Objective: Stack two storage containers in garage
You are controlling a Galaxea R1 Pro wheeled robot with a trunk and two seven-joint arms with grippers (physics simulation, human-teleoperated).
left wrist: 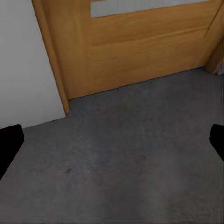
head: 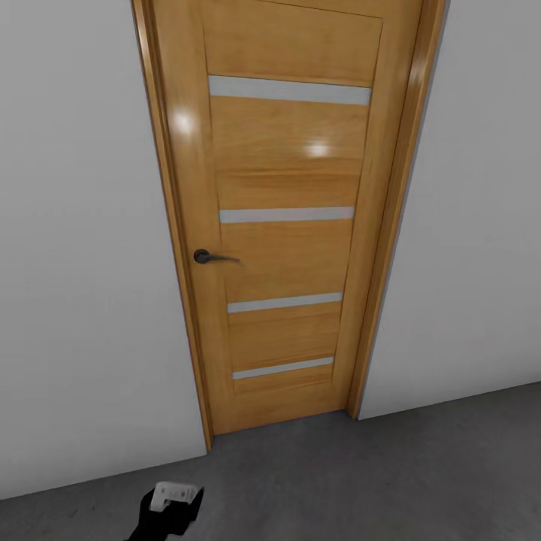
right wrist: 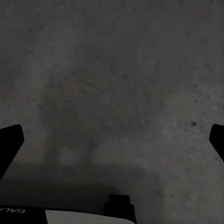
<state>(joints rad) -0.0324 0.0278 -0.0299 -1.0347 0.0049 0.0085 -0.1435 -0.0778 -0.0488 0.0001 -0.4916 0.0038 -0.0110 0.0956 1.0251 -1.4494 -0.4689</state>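
Note:
The two storage containers are out of view, and so is the living room. I face a shut wooden door [head: 289, 218] in a pale-grey wall [head: 83, 263], standing on the garage's dark-grey concrete floor [head: 376, 473]. The end of my left arm [head: 174, 502] pokes in low, left of the door. In the left wrist view my left gripper [left wrist: 112, 140] is open, its black fingertips [left wrist: 9, 144] far apart over bare floor [left wrist: 121, 158] near the door's bottom corner. My right gripper [right wrist: 112, 140] is also open, pointing down at the concrete [right wrist: 116, 79], with nothing between its fingers.
The door has a dark lever handle [head: 210, 258] on its left side, several pale horizontal strips and an orange-brown frame [head: 394, 225]. Grey wall [head: 481, 225] continues to its right. Open concrete stretches in front of the door.

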